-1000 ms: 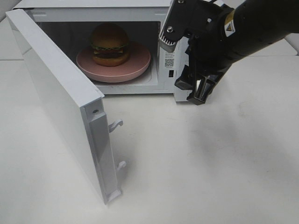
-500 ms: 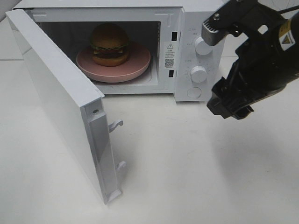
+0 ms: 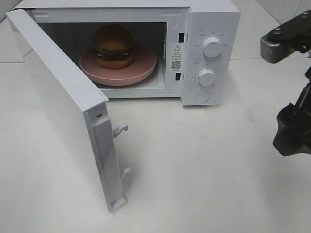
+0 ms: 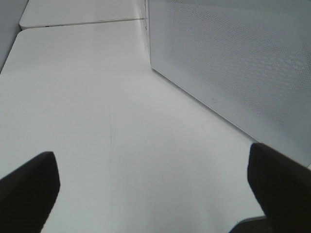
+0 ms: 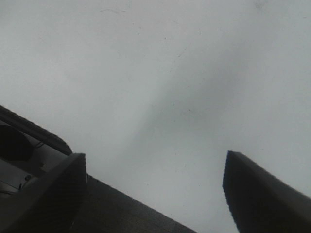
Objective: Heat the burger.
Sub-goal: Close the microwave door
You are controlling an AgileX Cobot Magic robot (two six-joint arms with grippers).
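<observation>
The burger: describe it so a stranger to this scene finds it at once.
Find the white microwave with its door open. Inside lies a pink plate; the burger stands on it. Brown, domed and layered, it rises above the flat plate.

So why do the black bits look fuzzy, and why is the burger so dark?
Left wrist view: the fingers sit very close to the lens, so their edges blur. Right wrist view: a soft grey shadow crosses the table. High view: the burger sits in the microwave's shaded inside.

Lab: white table (image 3: pixel 218 170), microwave (image 3: pixel 216 24)
</observation>
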